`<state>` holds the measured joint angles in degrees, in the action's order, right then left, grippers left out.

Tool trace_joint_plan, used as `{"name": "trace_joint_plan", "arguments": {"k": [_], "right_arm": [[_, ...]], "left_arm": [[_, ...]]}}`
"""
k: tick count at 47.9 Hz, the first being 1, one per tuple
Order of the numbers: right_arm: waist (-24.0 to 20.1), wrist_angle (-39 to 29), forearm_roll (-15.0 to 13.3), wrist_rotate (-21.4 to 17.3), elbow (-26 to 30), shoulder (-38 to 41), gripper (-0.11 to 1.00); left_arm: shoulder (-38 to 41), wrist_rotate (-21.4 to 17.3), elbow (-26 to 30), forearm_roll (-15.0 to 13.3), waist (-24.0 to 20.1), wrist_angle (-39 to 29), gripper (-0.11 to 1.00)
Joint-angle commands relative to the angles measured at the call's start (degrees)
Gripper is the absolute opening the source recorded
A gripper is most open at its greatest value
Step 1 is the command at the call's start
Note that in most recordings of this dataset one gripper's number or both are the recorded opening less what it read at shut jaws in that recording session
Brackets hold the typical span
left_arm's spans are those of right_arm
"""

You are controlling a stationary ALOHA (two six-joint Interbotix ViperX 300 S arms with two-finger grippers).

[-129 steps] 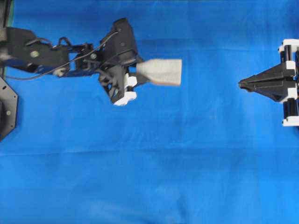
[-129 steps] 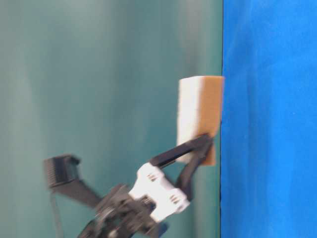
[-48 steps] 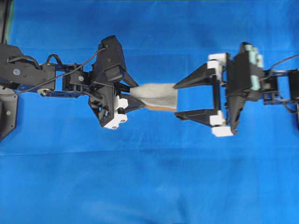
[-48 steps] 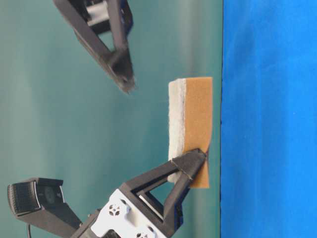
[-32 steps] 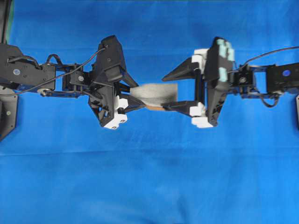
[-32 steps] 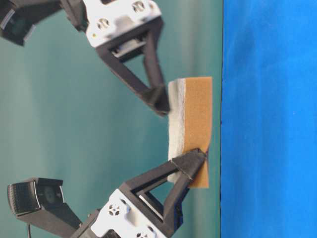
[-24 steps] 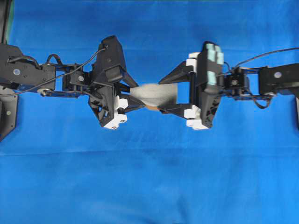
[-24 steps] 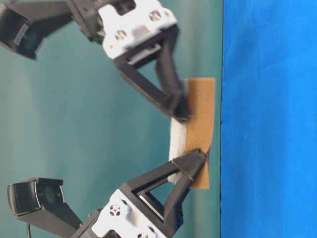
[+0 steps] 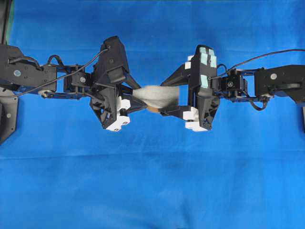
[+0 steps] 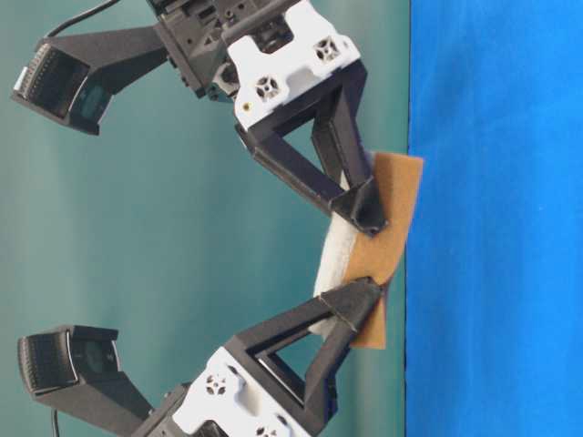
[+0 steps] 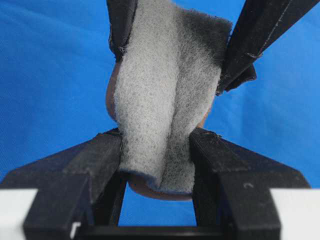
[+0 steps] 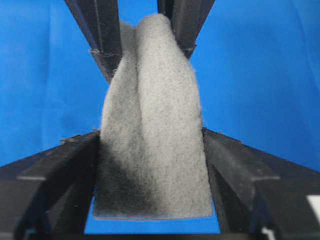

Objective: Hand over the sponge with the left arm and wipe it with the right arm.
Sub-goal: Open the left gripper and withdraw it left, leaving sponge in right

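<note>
While you look from overhead, the sponge (image 9: 159,97) hangs in the air between both arms, above the blue desk (image 9: 152,181), bowed and twisted in the middle. Your left hand (image 9: 135,99) is clamped on its left end; the left wrist view shows both fingers (image 11: 100,155) pressing the grey fuzzy face into a fold. Your right hand (image 9: 164,98), the one with teal patches, straddles the other end. In the right wrist view its fingers (image 12: 75,165) sit against both edges of the sponge, but you can't tell whether they squeeze it or only touch. At table level one left finger presses onto the orange-brown layer (image 10: 387,214) and the sponge bends there.

Hard to make out: the sponge's left end is hidden under the left hand's black housing overhead, and only a sliver of orange shows below the grey. Both wrist views cut off the hand bodies. Table-level view is turned sideways, arms cropped at top and bottom edges.
</note>
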<state>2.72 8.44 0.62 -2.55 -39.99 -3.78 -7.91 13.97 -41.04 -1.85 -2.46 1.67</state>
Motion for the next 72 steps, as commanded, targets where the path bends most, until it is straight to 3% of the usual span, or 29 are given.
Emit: {"name": "trace_joint_plan", "arguments": {"k": [1, 13, 29, 39, 41, 59, 72], "right_arm": [[0.0, 0.0, -0.9, 0.1, 1.1, -0.8, 0.68], [-0.2, -0.1, -1.6, 0.4, 0.9, -1.8, 0.16], [-0.2, -2.9, -1.6, 0.1, 1.1, -2.8, 0.16], [-0.4, -4.1, -1.6, -0.1, -0.1, -5.7, 0.16], [-0.4, -4.2, -1.6, -0.1, -0.5, -6.4, 0.16], [-0.9, -4.5, -1.4, -0.5, -4.8, -10.6, 0.16], [-1.0, -4.3, -1.4, -0.4, -4.7, -10.5, 0.16]], "left_arm": [[-0.7, -0.3, 0.5, 0.2, 0.2, 0.3, 0.30], [-0.7, -1.1, 0.5, 0.3, 0.2, 0.3, 0.25], [-1.1, -3.5, 0.4, 0.3, 0.4, 0.9, 0.26], [-4.3, -3.6, -2.1, 0.3, 0.4, 4.4, 0.84], [-5.8, -3.6, -3.5, 0.3, 0.4, 6.4, 0.88], [-22.1, -3.8, -16.8, 0.3, 0.4, 15.1, 0.86], [-28.2, -4.3, -20.5, 0.3, 0.4, 15.6, 0.86]]}}
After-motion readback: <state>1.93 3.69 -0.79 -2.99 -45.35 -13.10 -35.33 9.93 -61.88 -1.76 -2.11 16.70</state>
